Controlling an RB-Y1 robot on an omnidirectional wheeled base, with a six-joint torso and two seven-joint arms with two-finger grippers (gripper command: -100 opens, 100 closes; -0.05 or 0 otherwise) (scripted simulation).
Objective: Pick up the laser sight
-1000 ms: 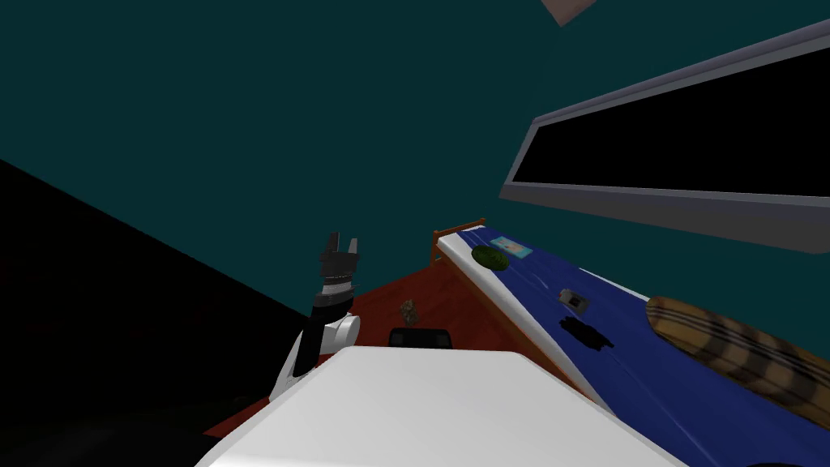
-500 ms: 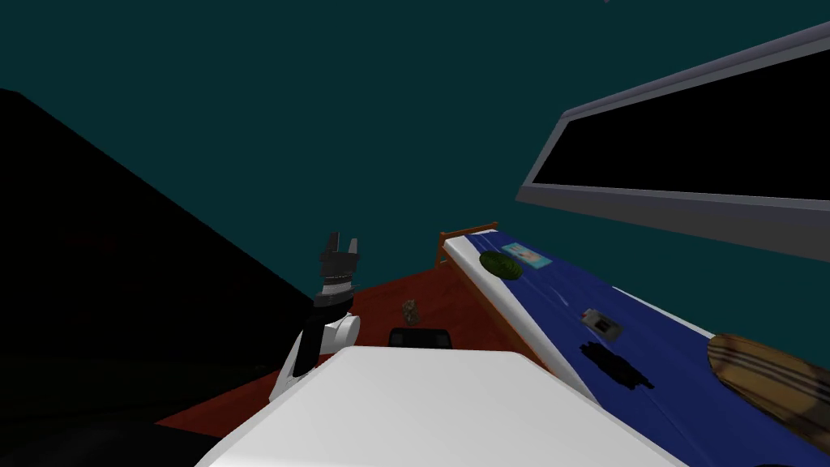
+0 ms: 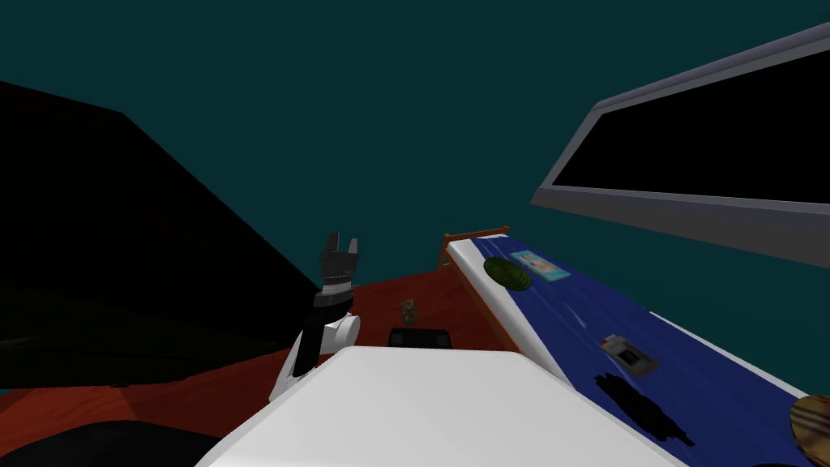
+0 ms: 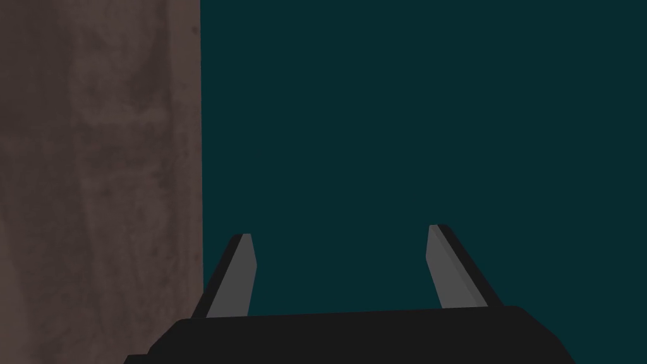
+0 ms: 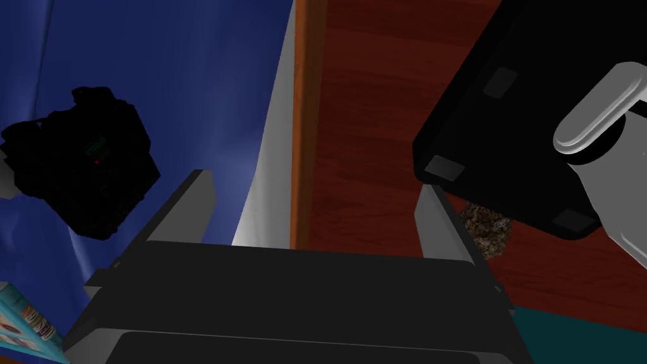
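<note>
The laser sight point(image 3: 642, 407) is a black, lumpy object lying on the blue bed cover point(image 3: 567, 312), to my right. In the right wrist view the laser sight point(image 5: 82, 169) lies beyond and to the side of my right gripper point(image 5: 316, 212). That gripper is open and hangs over the bed's white and wooden edge point(image 5: 297, 126), apart from the sight and holding nothing. My left gripper point(image 3: 340, 247) is raised upright on my left, away from the bed. In its own view the left gripper point(image 4: 341, 253) is open and empty.
On the bed also lie a small grey box point(image 3: 628, 355), a green round thing point(image 3: 506, 273), a light blue card point(image 3: 543, 266) and a striped pillow point(image 3: 810, 417). A small brown lump point(image 3: 409, 309) sits on the red-brown floor point(image 3: 381, 296). A black area spreads at the left.
The whole head view has shifted: I have turned or moved, so the bed and its things sit further right and lower. Both arms keep their pose.
</note>
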